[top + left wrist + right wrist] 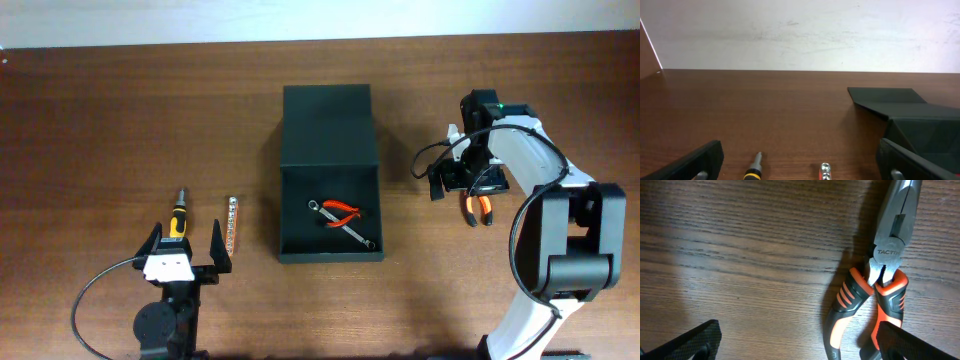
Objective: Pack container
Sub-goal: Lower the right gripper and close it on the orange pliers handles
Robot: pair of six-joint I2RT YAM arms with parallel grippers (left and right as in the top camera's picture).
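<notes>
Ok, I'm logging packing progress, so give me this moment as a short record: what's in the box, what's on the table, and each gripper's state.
container: open, flap lid laid flat on its far side
inside: wrench; red-handled pliers
on table, left of the container: screwdriver; bit strip
on table, right of the container: long-nose pliers
left gripper: open, at the screwdriver's handle end, holding nothing
right gripper: open, over the long-nose pliers, not closed on them
</notes>
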